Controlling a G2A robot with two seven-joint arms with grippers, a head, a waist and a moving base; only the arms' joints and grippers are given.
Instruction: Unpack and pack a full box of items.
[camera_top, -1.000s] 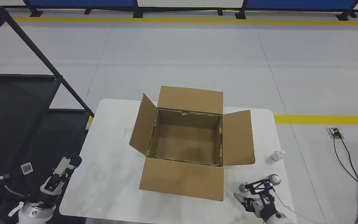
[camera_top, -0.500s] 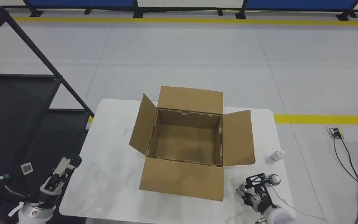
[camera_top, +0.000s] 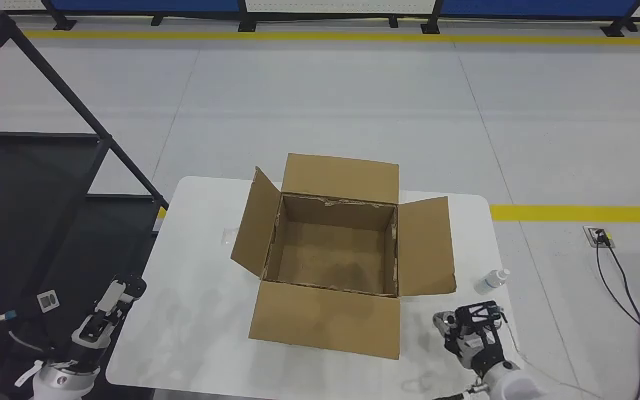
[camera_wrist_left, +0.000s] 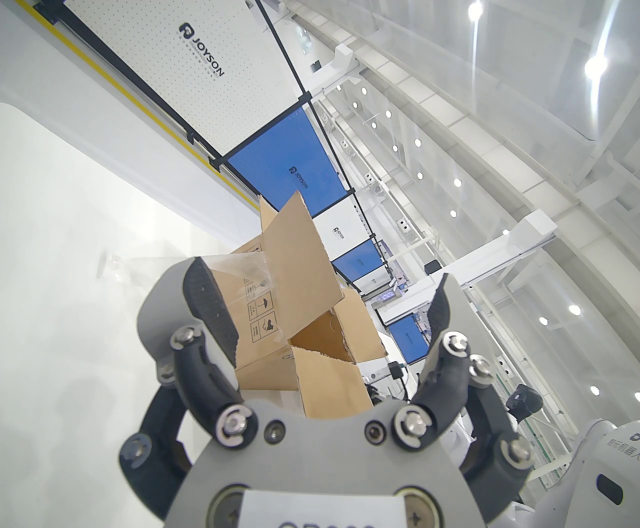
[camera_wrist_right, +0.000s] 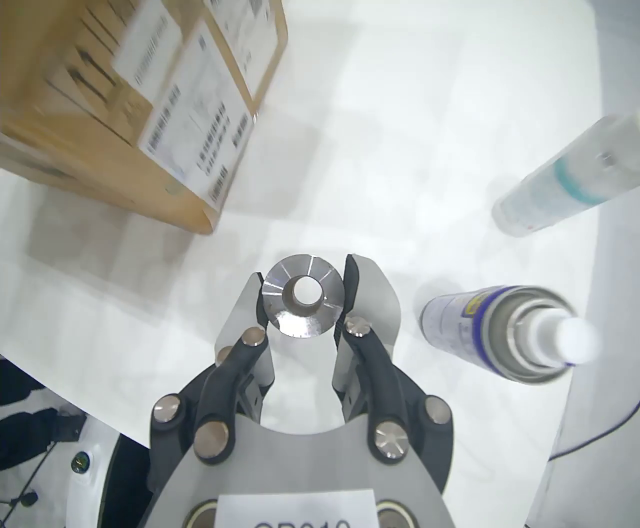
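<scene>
box: brown cardboard, upright mid-worktop, top open, four flaps splayed outward | bottle: white, teal band, upright by the worktop's right edge, near the box's right flap | spray can: silver, white nozzle, upright, near the bottle | metal part: silver, round, centre hole, clamped in right end effector, beside the can

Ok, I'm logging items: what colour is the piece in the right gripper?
The piece is shiny silver metal; the right wrist view shows it best.

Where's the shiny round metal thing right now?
In the right wrist view, the metal ring sits between the right gripper's jaws, over the table, next to the spray can.
</scene>
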